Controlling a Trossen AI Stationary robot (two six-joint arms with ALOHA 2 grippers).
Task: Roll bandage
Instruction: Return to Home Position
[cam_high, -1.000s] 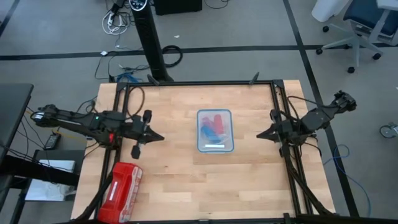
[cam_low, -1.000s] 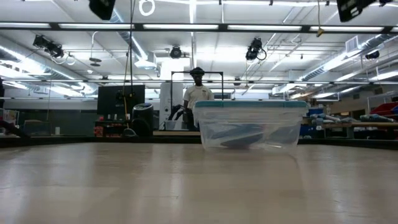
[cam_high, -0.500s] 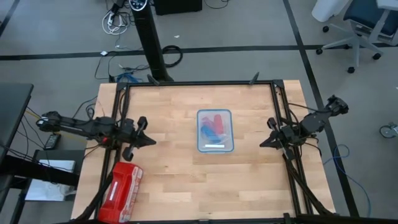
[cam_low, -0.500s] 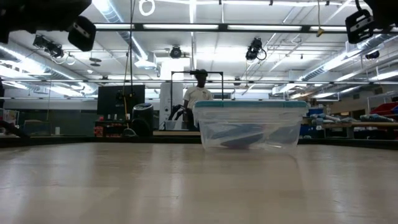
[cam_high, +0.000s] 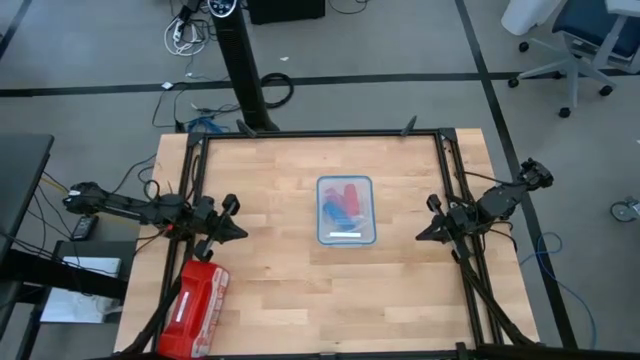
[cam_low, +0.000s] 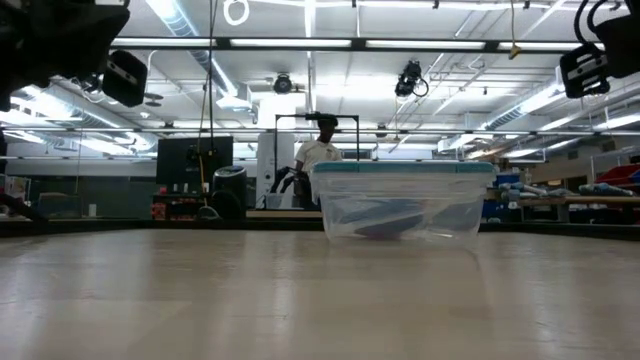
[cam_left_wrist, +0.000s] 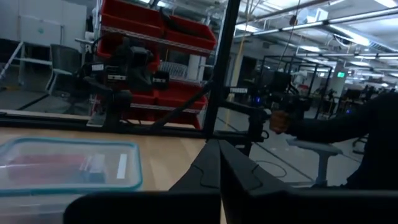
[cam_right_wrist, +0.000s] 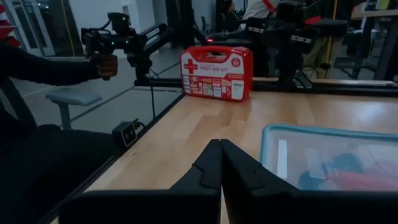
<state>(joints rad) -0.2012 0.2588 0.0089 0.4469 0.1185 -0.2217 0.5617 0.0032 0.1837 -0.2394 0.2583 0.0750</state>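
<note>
The blue bandage (cam_high: 331, 211) lies rolled inside a clear, teal-rimmed, lidded box (cam_high: 345, 236) at the table's middle, beside red rolls (cam_high: 350, 194). The box rests by its bottom on the wood (cam_low: 400, 200). My left gripper (cam_high: 243, 233) hangs shut near the table's left edge, pointing toward the box with bare table between them. My right gripper (cam_high: 418, 237) hangs shut near the right edge, also pointing toward the box. In both wrist views the shut fingers (cam_left_wrist: 219, 152) (cam_right_wrist: 221, 152) hold nothing, and the box (cam_left_wrist: 68, 163) (cam_right_wrist: 333, 158) lies ahead of them.
A red first-aid case (cam_high: 194, 308) lies at the table's near left corner and also shows in the right wrist view (cam_right_wrist: 216, 72). Black frame rails (cam_high: 452, 180) run along the table's sides. Bare wood surrounds the box. A person stands in the room beyond the table (cam_low: 320, 150).
Both arms have folded back and sunk. My left gripper has drawn toward the table's left edge and a little nearer. My right gripper has dropped and shifted slightly toward the near edge. Both have stayed shut. The box has not moved.
</note>
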